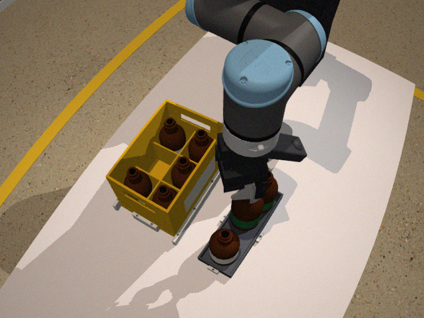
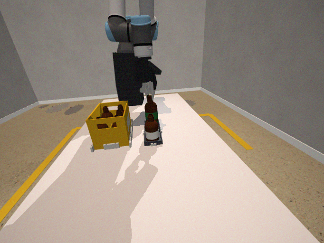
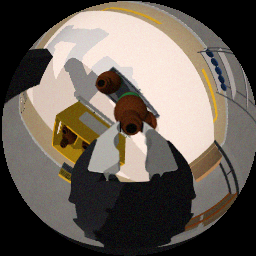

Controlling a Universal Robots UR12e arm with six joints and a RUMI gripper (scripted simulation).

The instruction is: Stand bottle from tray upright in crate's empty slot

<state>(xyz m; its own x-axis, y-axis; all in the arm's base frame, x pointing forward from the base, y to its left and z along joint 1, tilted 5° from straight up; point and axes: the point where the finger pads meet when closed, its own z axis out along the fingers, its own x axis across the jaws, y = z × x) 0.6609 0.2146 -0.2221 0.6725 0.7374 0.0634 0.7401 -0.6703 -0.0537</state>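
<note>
With gripper (image 1: 252, 192) pinching the green-banded bottle (image 1: 245, 212) by its neck, lift straight, probably clear of tray (image 1: 219, 266), then cross to crate (image 1: 137, 196).

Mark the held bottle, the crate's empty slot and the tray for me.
green-banded bottle (image 1: 245, 209), top view, its brown shoulder.
empty slot (image 1: 159, 168), top view, its yellow floor.
tray (image 1: 228, 271), top view, its near rim.
</note>
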